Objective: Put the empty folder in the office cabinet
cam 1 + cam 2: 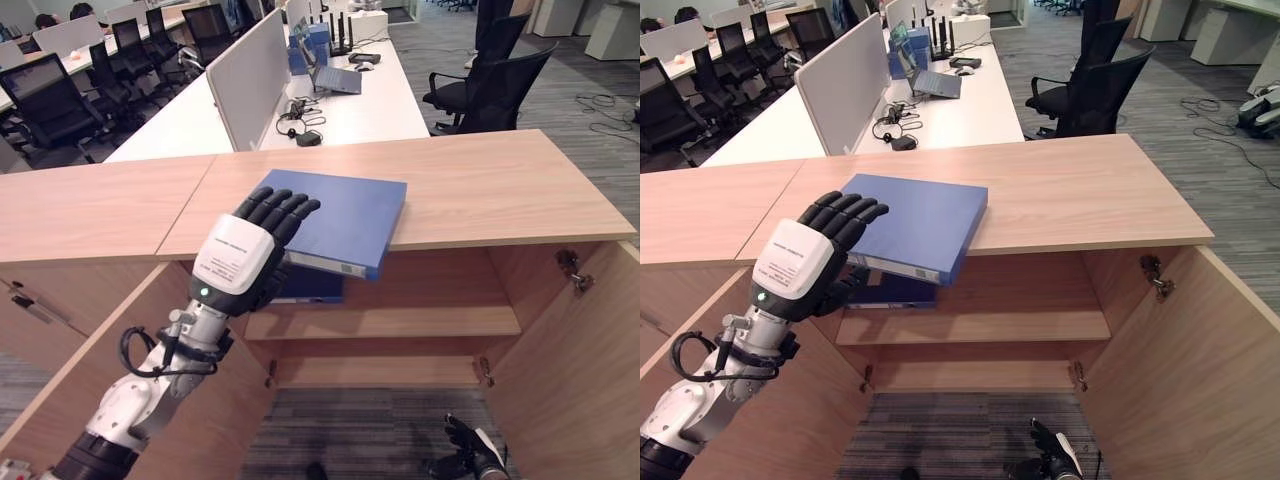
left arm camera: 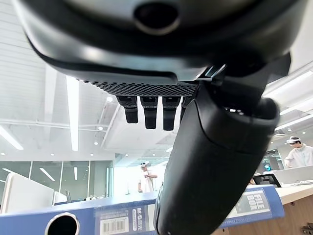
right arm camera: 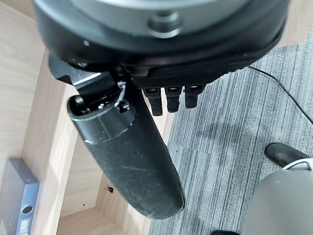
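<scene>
A: Where is the left hand?
B: Centre-left of the head view, over the near left corner of the blue folder. Its fingers are held straight in the air above the cover, and the thumb sits in front of the spine, as the wrist view shows; nothing is curled round it.

A: And the folder itself?
B: It lies flat on the wooden top of the cabinet, its spine edge overhanging the front above the open compartment. A second blue folder lies on the upper shelf just beneath it.

A: Any writing?
B: The spine carries a white label with a barcode and a second white label with print, plus a round finger hole. I leave the print unread.

A: The right hand?
B: Low in the frame, at the bottom right of centre over the grey carpet, fingers relaxed and holding nothing.

A: Further out?
B: Both cabinet doors stand open. Behind, at the top, a white bench carries a laptop and a headset, with black office chairs around.
</scene>
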